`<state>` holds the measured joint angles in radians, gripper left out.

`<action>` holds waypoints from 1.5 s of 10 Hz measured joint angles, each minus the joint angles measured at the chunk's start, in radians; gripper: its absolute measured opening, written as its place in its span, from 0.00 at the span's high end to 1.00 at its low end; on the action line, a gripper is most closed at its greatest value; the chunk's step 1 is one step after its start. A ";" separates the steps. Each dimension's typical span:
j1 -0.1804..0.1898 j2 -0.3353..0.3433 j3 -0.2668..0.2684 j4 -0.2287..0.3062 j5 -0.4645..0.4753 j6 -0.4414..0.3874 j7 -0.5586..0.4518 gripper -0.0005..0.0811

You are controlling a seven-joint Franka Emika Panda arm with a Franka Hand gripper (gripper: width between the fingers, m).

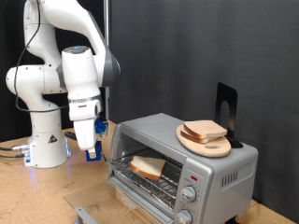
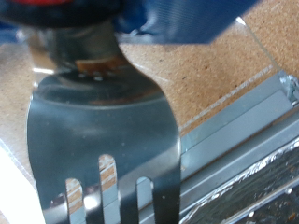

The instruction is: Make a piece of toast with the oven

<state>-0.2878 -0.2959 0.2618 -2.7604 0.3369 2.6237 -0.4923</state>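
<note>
While the door hangs open: a small silver-grey countertop toaster oven (image 1: 182,154) is seen on the cork-brown tabletop (image 1: 37,191), with its glass-fronted door folded down at the front.

Toast: a single square slice of pale bread with a tan crust (image 1: 148,167) is laid flat on the wire rack (image 1: 159,182) inside the oven cavity, towards the cavity's exterior-view left; one corner is turned towards the open front, and no clear long axis can be read from a nearly square slice.

Spare slices: a few similar slices (image 1: 204,131) are stacked on a round wooden board (image 1: 206,144) on the oven's roof, with a black upright stand (image 1: 226,107) just behind them.

Controls: two round knobs (image 1: 190,203) and a red light (image 1: 193,175) are carried on the oven's front panel, at the exterior view's right of the opening.

Writing: no brand or label can be read on the oven; only a triangular warning sticker (image 1: 54,137) is made out on the white arm's base, its text too small.

Gripper: the gripper (image 1: 90,142) is held just beside the oven, at the exterior view's left of the open cavity and apart from the toast.

Tool: in the wrist view a slotted metal spatula blade (image 2: 103,149) is shown extending from the hand over the tabletop, beside a metal edge (image 2: 238,131).

Pincer state: the fingers stand part-closed on the spatula's handle.
</note>
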 joint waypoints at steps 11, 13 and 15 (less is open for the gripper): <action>-0.002 -0.019 -0.017 0.009 0.057 0.000 -0.006 0.46; -0.019 -0.039 -0.066 0.010 0.058 -0.035 -0.015 0.46; -0.031 -0.053 -0.111 0.019 0.072 -0.059 -0.017 0.46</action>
<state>-0.3188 -0.3490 0.1505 -2.7412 0.4086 2.5646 -0.5096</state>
